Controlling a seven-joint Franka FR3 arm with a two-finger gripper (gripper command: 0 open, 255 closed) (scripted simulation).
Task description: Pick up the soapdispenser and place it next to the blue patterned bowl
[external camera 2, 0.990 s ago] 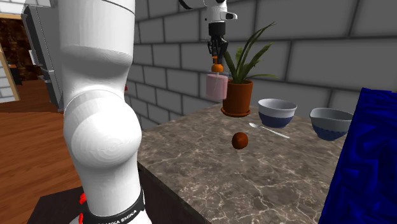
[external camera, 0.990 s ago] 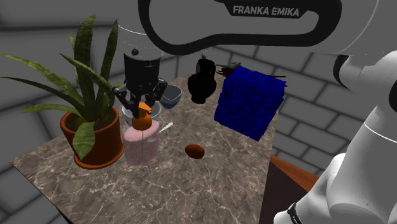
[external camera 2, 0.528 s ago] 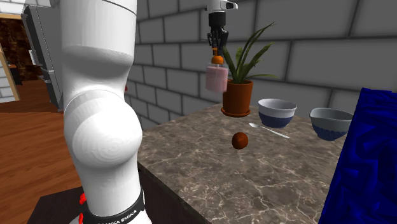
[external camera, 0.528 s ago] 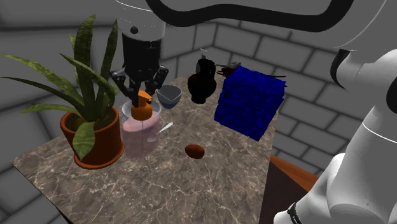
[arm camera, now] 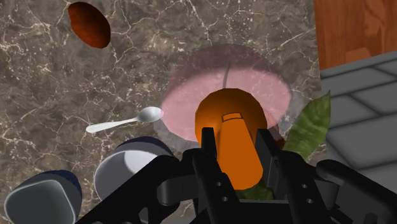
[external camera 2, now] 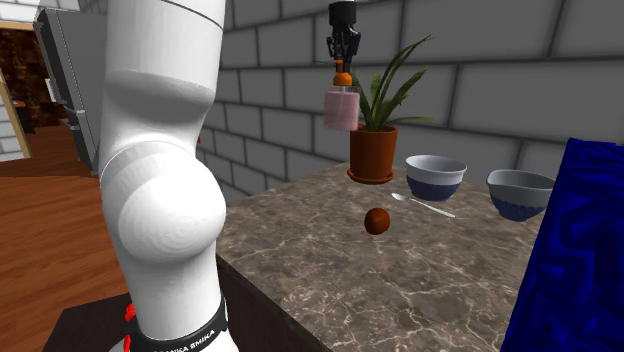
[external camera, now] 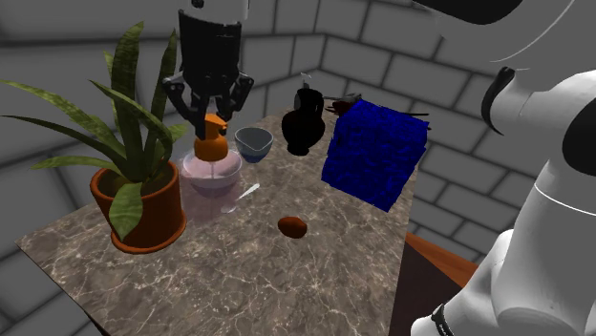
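Grey block walls point(external camera 2: 500, 90) on two sides, meeting in a corner. Brown-veined marble tabletop point(external camera: 239, 277); reddish wooden plank floor point(external camera 2: 50, 230) beside it, evenly lit.

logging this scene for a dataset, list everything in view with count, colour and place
pink translucent soap dispenser with orange pump: 1, pink and orange, held in the air beside the plant
leafy plant in a reddish-brown pot: 1, green, table corner
round bowls: 2, white and blue, near the wall
small spoon: 1, white, beside one bowl
oval lump: 1, brown, mid-table
handled jug: 1, black, next to the box
patterned box: 1, blue, table edge
marble-look table: 1, grey-brown
brick wall: grey, behind the table
Franka arm: 1, white
two-finger gripper: 1, black, shut on the pump
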